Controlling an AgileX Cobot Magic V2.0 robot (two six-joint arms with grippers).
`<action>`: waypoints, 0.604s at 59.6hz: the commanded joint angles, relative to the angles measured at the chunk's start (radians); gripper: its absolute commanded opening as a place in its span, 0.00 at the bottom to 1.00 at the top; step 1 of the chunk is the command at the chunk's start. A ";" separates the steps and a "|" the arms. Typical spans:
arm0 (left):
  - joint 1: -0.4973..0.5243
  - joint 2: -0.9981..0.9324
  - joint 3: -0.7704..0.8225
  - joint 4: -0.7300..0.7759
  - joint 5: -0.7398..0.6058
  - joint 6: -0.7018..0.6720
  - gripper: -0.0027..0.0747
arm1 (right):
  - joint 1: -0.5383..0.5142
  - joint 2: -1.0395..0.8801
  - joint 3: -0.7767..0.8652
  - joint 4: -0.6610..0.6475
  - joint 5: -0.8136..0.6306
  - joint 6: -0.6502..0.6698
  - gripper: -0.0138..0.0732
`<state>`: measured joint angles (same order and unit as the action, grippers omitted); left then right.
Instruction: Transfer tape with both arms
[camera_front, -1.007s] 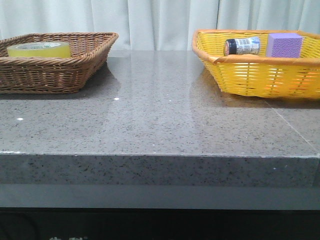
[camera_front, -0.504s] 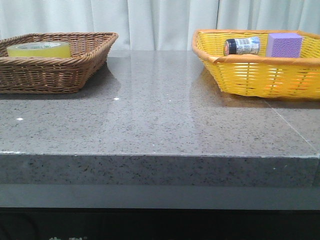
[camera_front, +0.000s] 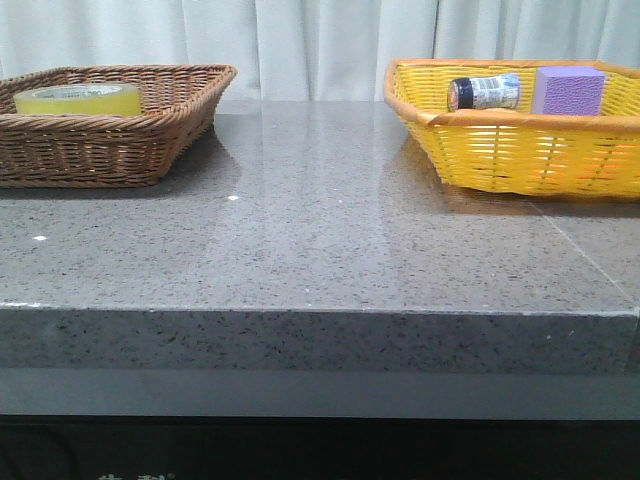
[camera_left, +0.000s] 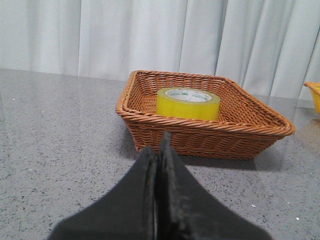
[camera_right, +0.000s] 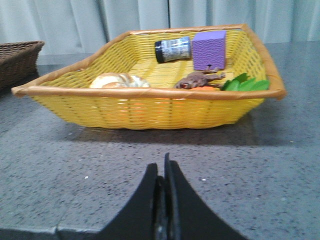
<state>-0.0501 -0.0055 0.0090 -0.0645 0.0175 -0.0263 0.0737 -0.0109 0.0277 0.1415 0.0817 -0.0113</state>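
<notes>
The yellow tape roll (camera_front: 78, 99) lies flat in the brown wicker basket (camera_front: 110, 150) at the table's far left. It also shows in the left wrist view (camera_left: 188, 103), inside the same basket (camera_left: 210, 135). My left gripper (camera_left: 160, 145) is shut and empty, low over the table, short of the basket's near wall. My right gripper (camera_right: 163, 167) is shut and empty, low near the table's front edge, facing the yellow basket (camera_right: 150, 107). Neither arm shows in the front view.
The yellow basket (camera_front: 520, 150) at the far right holds a purple block (camera_front: 568, 90), a dark-capped bottle (camera_front: 484, 92), and in the right wrist view a bread-like piece (camera_right: 119, 81), a brown item (camera_right: 200, 80) and green leaves (camera_right: 245, 84). White curtains hang behind.
</notes>
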 joint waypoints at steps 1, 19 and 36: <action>-0.001 -0.018 0.039 -0.004 -0.080 -0.008 0.01 | -0.033 -0.026 -0.026 -0.012 -0.073 -0.007 0.08; -0.001 -0.018 0.039 -0.004 -0.080 -0.008 0.01 | -0.049 -0.026 -0.026 -0.016 -0.076 -0.007 0.08; -0.001 -0.018 0.039 -0.004 -0.080 -0.008 0.01 | -0.109 -0.026 -0.026 -0.016 -0.076 -0.007 0.08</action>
<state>-0.0501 -0.0055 0.0090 -0.0645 0.0175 -0.0263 -0.0256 -0.0109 0.0277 0.1349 0.0817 -0.0113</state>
